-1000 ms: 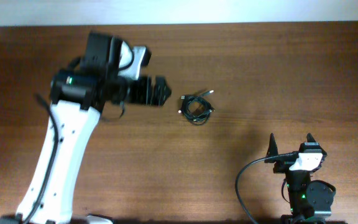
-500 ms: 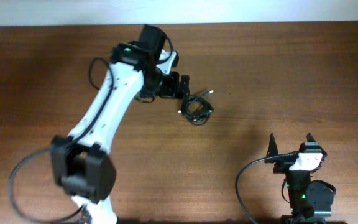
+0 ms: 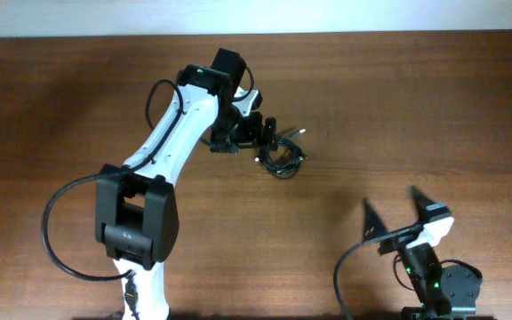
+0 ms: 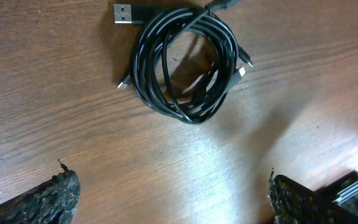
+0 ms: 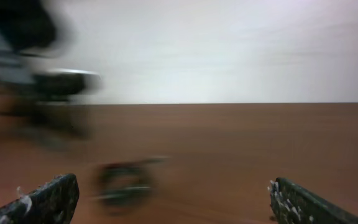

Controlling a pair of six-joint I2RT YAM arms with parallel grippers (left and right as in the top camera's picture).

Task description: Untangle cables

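**Left gripper beside the bundled cables, both pairs of fingers spread**

The cables (image 3: 281, 153) lay in one small tangled coil on the wooden table (image 3: 416, 89), a little above its middle in the overhead view. The left arm reached across to them, and the left gripper (image 3: 263, 133) sat just at the coil's left edge; it was above the table, not touching them. In the left wrist view the fingers (image 4: 55, 196) stood wide apart with nothing between them, and the coil (image 4: 185, 62) lay on the wood beyond them, a silvery USB plug (image 4: 122, 13) sticking out at its upper left. The right gripper (image 3: 391, 200) was well apart, near the lower right, its fingers also spread and empty. The right wrist view was blurred; the cables (image 5: 124, 183) showed there only as a dark smear.
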